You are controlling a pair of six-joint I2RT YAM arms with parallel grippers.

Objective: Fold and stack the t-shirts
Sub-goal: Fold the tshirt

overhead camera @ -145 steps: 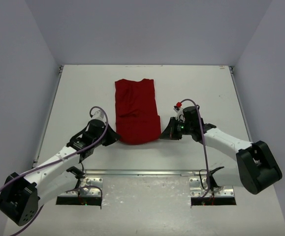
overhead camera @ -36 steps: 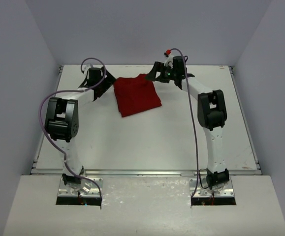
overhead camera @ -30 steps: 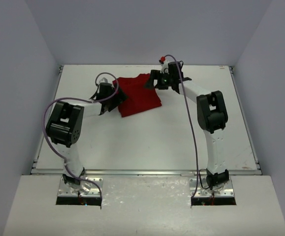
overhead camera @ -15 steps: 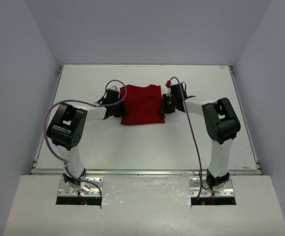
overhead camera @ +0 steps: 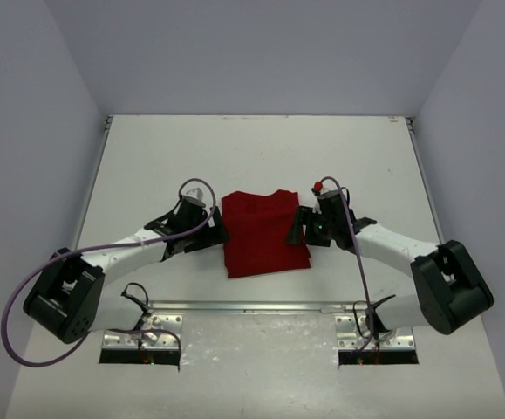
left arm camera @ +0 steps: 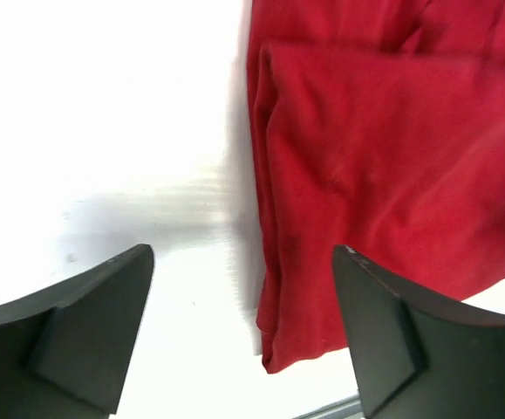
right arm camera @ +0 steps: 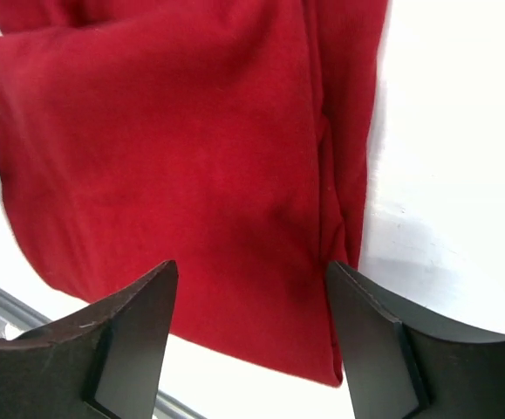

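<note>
The dark red t-shirt [overhead camera: 265,231] lies folded into a small rectangle on the white table [overhead camera: 147,166], near its front edge. My left gripper [overhead camera: 220,234] sits at the shirt's left edge and my right gripper [overhead camera: 297,229] at its right edge. In the left wrist view the gripper [left arm camera: 242,262] is open, with the shirt's layered edge [left arm camera: 365,157] lying flat on the table beyond its fingers. The right wrist view shows that gripper [right arm camera: 252,271] open too, above the shirt's folded corner [right arm camera: 191,157]. Neither holds cloth.
A metal rail [overhead camera: 261,306] runs along the table's front edge just below the shirt. Grey walls enclose the table on the left, right and back. Purple cables loop off both arms.
Both arms drew back from the far side toward the front edge, and the folded shirt came with them. Both grippers then opened and let go of the cloth.
</note>
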